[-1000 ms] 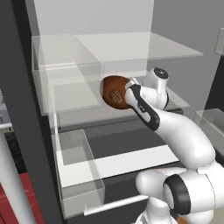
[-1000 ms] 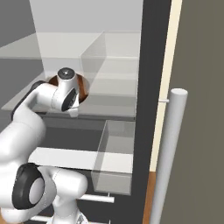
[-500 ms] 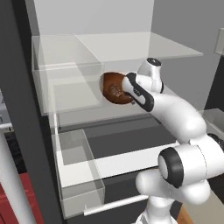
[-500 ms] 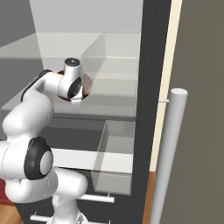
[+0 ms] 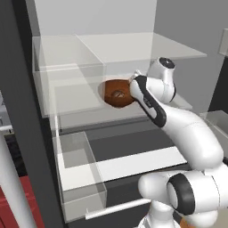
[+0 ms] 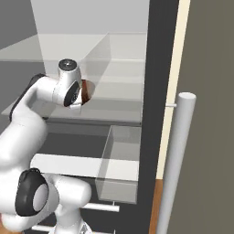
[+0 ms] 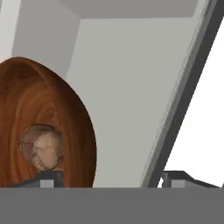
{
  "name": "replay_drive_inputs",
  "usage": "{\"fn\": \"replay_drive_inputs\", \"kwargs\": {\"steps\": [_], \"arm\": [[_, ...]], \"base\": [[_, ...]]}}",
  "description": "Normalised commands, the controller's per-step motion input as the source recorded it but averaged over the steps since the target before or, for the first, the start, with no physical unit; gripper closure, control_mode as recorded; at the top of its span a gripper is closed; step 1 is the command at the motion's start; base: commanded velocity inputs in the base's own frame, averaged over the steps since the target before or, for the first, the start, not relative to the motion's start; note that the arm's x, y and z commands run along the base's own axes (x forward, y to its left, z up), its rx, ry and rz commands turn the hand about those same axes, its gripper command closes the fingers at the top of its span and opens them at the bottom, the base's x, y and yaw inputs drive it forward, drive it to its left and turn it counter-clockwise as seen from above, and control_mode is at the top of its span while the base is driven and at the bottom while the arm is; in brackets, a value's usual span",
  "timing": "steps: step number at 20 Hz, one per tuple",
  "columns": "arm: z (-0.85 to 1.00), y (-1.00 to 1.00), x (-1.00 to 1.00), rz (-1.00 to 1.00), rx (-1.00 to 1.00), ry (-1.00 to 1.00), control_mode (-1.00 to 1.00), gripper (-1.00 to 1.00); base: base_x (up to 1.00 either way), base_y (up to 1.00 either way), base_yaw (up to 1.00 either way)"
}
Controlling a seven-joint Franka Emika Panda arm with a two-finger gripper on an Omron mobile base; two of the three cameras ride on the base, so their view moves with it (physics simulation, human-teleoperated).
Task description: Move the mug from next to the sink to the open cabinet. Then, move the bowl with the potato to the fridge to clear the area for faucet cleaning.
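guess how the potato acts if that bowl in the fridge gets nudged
The potato looks small, rounded and loose in the wide bowl, so it would probably roll around. The bowl's raised sides should likely keep it in. The bowl looks stiff, wood-like, so unlikely to flex.

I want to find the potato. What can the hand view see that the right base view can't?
The hand view alone shows the potato, lying inside the wood-look bowl, with the pincer's two dark tips standing wide apart at the bottom. The right base view alone shows the fridge's clear bin and the white arm reaching in; there the arm covers most of the bowl. Both show the bowl's reddish-brown rim and the fridge's pale grey inside.
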Motion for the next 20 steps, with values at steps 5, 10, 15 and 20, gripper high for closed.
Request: {"fn": "replay_drive_inputs", "kwargs": {"steps": [5,10,15,20], "arm": [[0.09,-0.05,-1.0,-0.01,0.0,-0.27,-1.0,-1.0],[0.0,-0.13,-1.0,-0.01,0.01,-0.19,-1.0,-1.0],[0.0,-0.1,-1.0,-0.02,0.0,-0.16,-1.0,-1.0],[0.0,0.0,0.0,0.0,0.0,0.0,1.0,-1.0]], "base": [[0.0,0.0,0.0],[0.0,0.0,0.0],[0.0,0.0,0.0],[-1.0,-0.09,0.03]]}}
